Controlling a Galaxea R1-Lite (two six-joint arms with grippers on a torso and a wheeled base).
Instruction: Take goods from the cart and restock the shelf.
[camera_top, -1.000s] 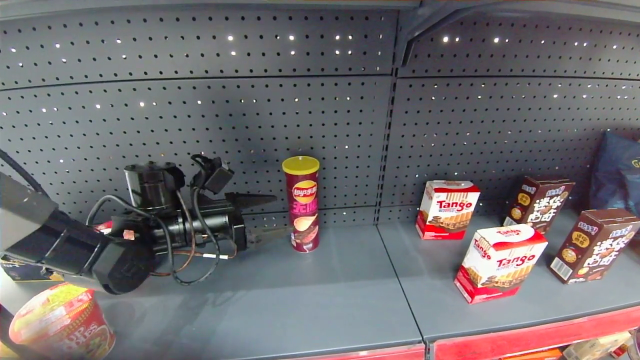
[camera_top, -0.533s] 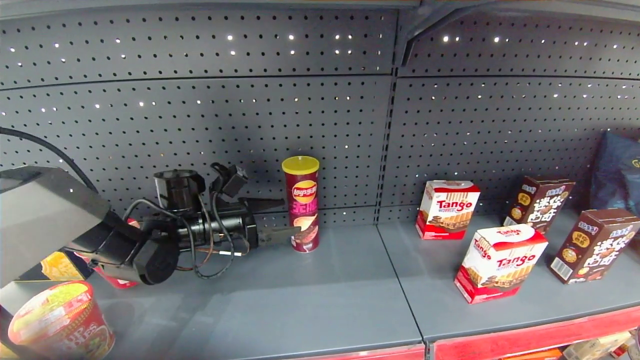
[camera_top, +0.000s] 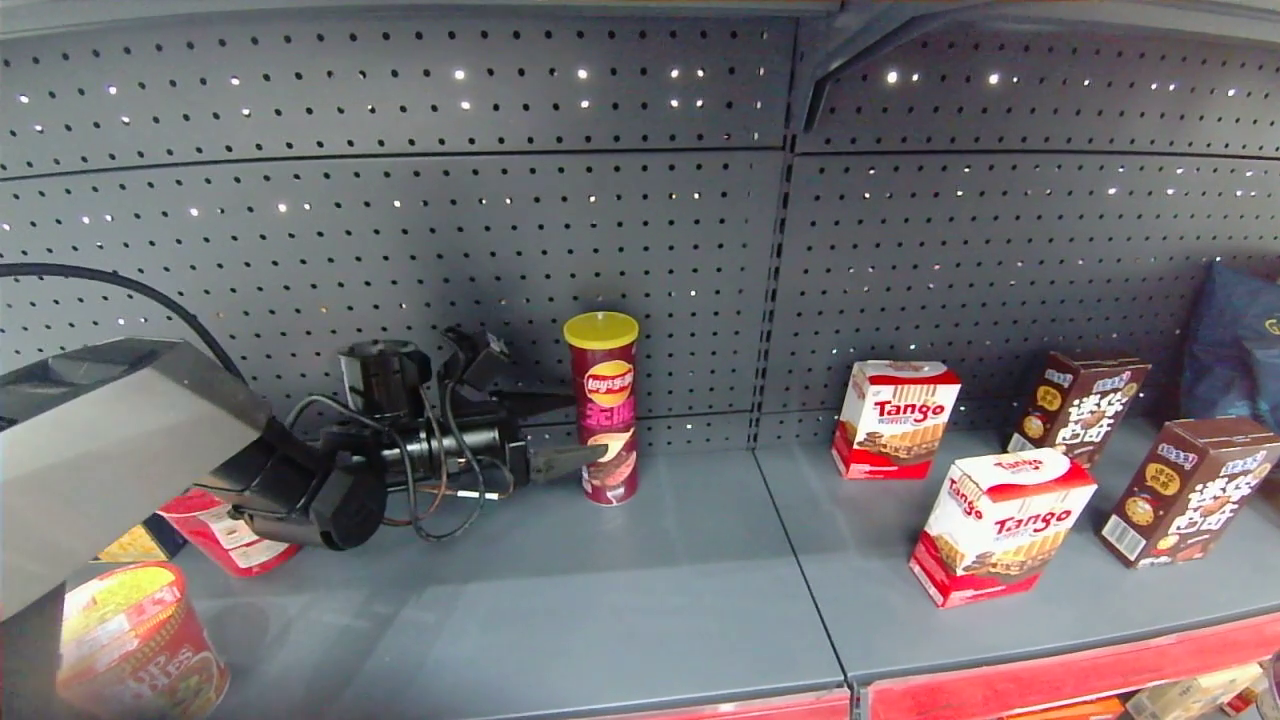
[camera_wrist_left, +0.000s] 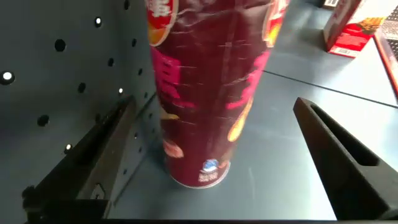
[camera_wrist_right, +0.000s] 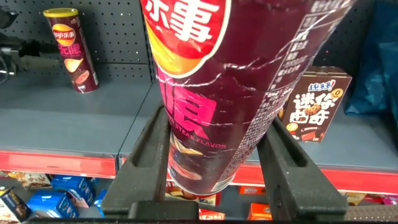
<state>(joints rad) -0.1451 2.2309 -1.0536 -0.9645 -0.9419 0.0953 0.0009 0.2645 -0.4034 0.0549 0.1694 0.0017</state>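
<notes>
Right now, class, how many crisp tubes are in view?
2. One tube stands on the shelf between the open left gripper's fingers; the other tube is clamped in the right gripper.

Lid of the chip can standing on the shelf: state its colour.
Yellow. The lid of the standing can shows best in the head view.

On shelf (camera_top: 600, 600), close to back pegboard (camera_top: 400, 250): chip can (camera_top: 602, 405), upright, between spread fingers of left hand (camera_top: 588, 428). To its right: wafer box (camera_top: 893, 418) at back, another (camera_top: 1000, 525) nearer front. Farther right: two biscuit boxes (camera_top: 1075, 405) (camera_top: 1185, 490). Front left: noodle cup (camera_top: 135, 640). Out before shelf: second chip can (camera_wrist_right: 217, 62), clamped in right hand (camera_wrist_right: 217, 121).
</notes>
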